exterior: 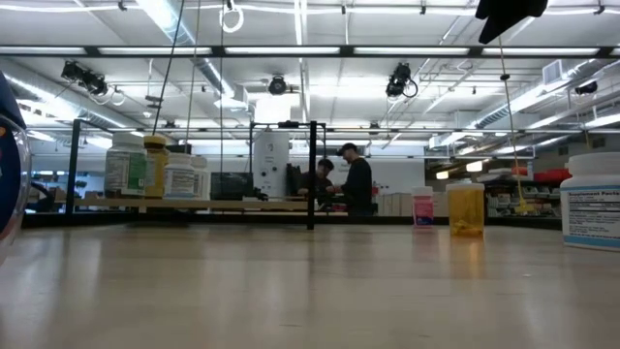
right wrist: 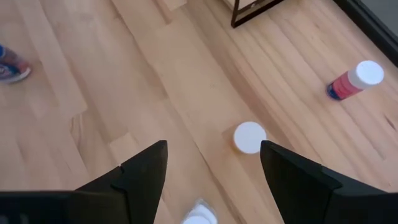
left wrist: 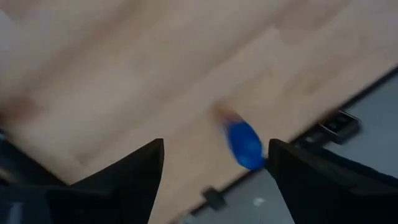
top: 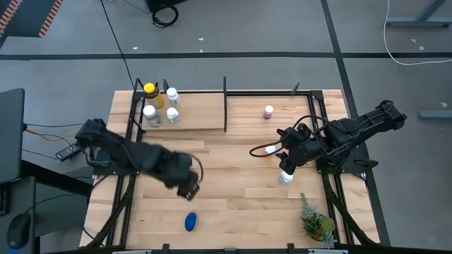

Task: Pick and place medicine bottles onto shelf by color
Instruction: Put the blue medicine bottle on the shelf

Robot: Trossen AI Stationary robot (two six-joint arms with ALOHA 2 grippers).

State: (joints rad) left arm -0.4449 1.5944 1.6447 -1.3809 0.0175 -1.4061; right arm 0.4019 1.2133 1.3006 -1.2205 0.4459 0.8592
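Note:
A blue-topped bottle (top: 191,222) stands upright near the table's near edge; it also shows in the left wrist view (left wrist: 244,144). My left gripper (top: 189,189) hovers just beyond it, open and empty (left wrist: 214,143). My right gripper (top: 286,164) is open and empty (right wrist: 214,144) above a white bottle (top: 285,178). A white-capped orange bottle stands upright on the table ahead of its fingers. A pink bottle (top: 268,111) stands on the table, right of the shelf. A yellow-capped amber bottle (top: 150,92) and three white bottles (top: 171,106) stand on the shelf.
A small green plant (top: 314,220) stands at the near right corner. The black bar stands at the shelf's right end. An orange bottle (exterior: 465,208) shows in the low view right of the pink one. People stand in the room behind the table (exterior: 354,179).

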